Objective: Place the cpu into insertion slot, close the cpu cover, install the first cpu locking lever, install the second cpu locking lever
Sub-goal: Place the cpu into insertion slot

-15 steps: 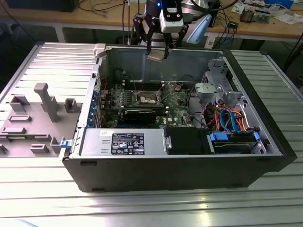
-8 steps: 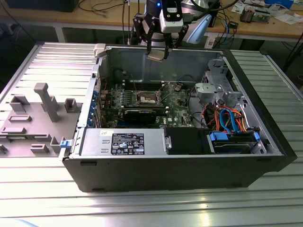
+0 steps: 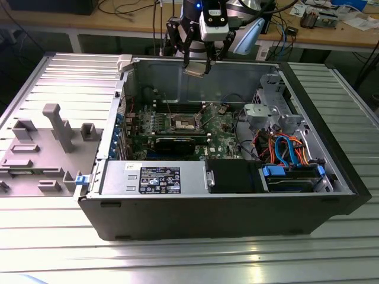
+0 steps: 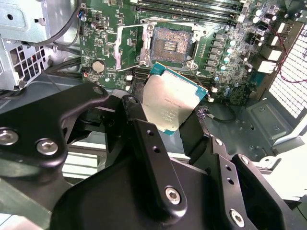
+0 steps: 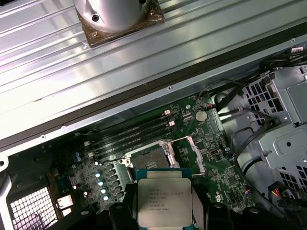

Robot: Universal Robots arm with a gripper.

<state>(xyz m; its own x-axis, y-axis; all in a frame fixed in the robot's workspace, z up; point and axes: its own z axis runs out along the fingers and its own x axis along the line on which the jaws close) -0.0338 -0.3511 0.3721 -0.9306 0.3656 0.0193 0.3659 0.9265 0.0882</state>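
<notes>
End effector (image 4: 169, 112) grips one cpu (image 4: 176, 96) above one insertion slot (image 4: 170, 45).

In the second wrist view the gripper (image 4: 164, 111) is matte black. It is built of flat linkage bars with rounded ends, small holes drilled along them, and silver round-head screws (image 4: 172, 195) at the pivots. Its jaws are narrow black bars. In the exterior view a white block (image 3: 214, 19) with a dark face sits above it, beside a blue glow (image 3: 198, 6). The arm (image 3: 247, 26) is silver-grey with a pale blue patch. Its round silver base (image 5: 117, 14) carries dark screws.
</notes>
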